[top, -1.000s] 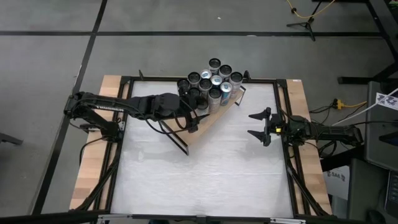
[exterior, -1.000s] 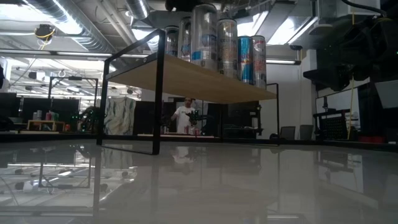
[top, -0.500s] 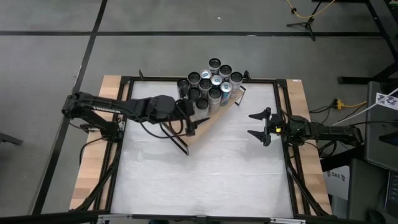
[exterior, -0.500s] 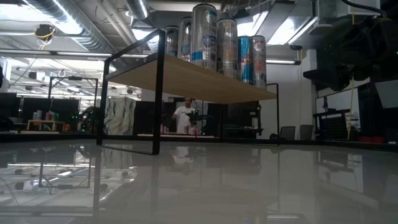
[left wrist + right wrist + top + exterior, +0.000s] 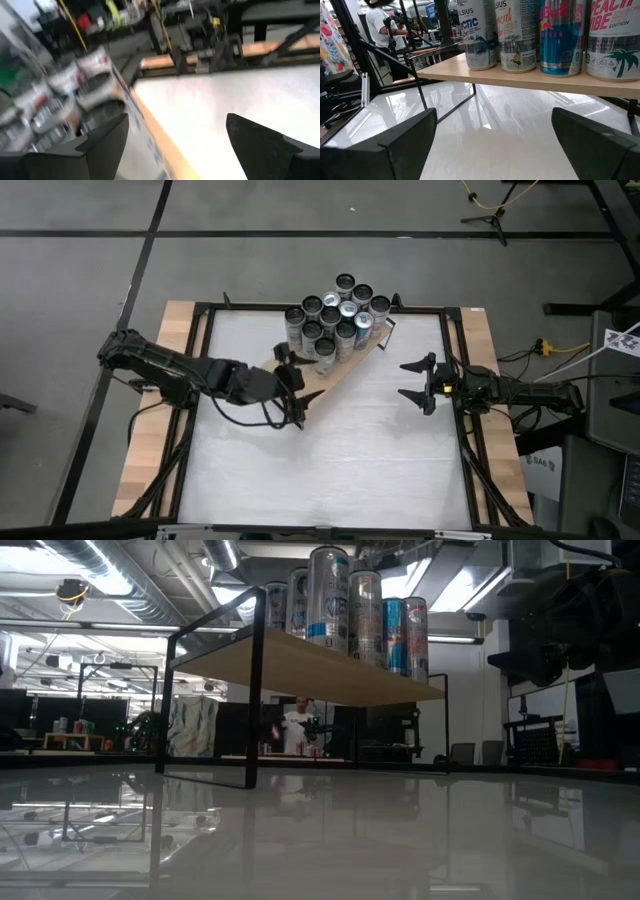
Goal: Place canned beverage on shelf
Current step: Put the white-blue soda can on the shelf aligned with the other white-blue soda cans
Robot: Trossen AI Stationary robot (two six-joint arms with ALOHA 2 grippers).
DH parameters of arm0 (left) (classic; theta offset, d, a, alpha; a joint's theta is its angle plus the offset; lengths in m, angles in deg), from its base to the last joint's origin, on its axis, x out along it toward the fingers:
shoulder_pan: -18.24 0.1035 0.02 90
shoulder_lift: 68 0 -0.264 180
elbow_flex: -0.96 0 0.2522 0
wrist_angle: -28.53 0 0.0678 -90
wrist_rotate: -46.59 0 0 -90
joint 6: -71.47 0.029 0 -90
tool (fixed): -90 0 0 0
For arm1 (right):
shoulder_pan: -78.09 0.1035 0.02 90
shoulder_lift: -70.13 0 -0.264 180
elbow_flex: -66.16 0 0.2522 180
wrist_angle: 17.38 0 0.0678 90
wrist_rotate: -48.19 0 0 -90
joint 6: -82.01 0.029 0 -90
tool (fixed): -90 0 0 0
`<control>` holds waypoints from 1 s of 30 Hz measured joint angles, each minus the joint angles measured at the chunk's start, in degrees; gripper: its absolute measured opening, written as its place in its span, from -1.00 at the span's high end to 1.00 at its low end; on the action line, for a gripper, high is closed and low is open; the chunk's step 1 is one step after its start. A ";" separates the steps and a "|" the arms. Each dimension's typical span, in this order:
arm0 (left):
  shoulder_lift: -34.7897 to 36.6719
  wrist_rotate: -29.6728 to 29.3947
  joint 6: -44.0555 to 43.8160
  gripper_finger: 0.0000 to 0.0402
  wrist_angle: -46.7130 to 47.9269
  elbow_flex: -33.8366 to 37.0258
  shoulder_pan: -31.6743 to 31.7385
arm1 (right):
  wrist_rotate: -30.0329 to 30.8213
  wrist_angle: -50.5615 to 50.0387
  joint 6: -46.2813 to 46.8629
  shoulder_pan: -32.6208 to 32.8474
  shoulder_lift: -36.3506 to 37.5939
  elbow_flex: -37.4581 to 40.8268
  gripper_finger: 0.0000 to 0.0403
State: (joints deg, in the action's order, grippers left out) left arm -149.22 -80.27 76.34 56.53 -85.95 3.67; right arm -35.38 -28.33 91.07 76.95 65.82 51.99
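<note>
The shelf [image 5: 335,375] is a long wooden board on thin black legs. It stands slanted on the white table [image 5: 330,470]. A bunch of cans [image 5: 333,320] stands close together on the far end of the board. Seen from table height, the cans [image 5: 345,605] stand upright in a row on top of the board [image 5: 310,665].

The left gripper [image 5: 290,385] is right at the near end of the shelf, the end with no cans on it. Its fingers are spread apart and there is nothing between them. The cans are just past it, farther along the board. In the left wrist view the two dark fingers [image 5: 105,140] stand wide, with bare table between them. The cans [image 5: 65,95] look blurry off to one side, next to the light edge of the board [image 5: 155,135].

The right gripper [image 5: 420,383] hangs over the table, off to the side of the shelf and not touching it. Its fingers are wide open too, and they hold nothing. The shelf lies between the two grippers. In the right wrist view the shelf [image 5: 520,80] is straight ahead of the open fingers [image 5: 395,140], with four cans [image 5: 547,35] standing side by side on it. Beyond the table, a person [image 5: 382,27] in a white shirt stands in the room.
</note>
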 joint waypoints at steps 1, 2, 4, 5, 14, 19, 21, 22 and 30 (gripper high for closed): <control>-0.05 -0.45 -2.33 -0.63 1.86 0.00 -0.52 | 0.00 0.00 0.01 -0.01 -0.01 0.00 -0.93; -0.10 -0.70 -4.82 -0.63 3.63 0.00 -0.92 | 0.02 0.00 0.00 0.00 0.00 0.00 -0.93; -0.12 -1.09 -9.63 -0.63 6.93 0.01 -1.38 | 0.00 0.00 0.02 -0.01 0.00 0.00 -0.93; -0.26 -1.16 -11.75 -0.63 8.20 0.03 -1.40 | 0.02 0.01 0.00 0.00 -0.01 0.00 -0.93; -1.52 -1.04 -17.37 -0.63 7.71 4.67 -1.20 | 0.00 0.02 0.00 -0.01 -0.02 0.00 -0.93; -1.52 -4.49 -21.63 -0.63 4.39 5.55 -1.24 | 0.00 0.01 0.01 -0.01 -0.01 0.00 -0.93; -1.52 -7.65 -24.86 -0.63 4.12 5.55 -1.16 | 0.00 0.02 0.02 -0.01 0.00 0.00 -0.93; -1.69 -8.98 -26.41 -0.63 4.13 5.55 -0.99 | 0.00 0.02 0.02 -0.01 -0.02 0.00 -0.93; -5.35 -10.44 -34.67 -0.63 1.60 5.60 1.48 | 0.00 0.02 0.01 -0.01 -0.01 0.00 -0.93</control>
State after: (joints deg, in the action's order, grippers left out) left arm -154.57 -90.71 41.67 58.13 -80.35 5.15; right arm -35.38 -28.31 91.08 76.94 65.81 51.99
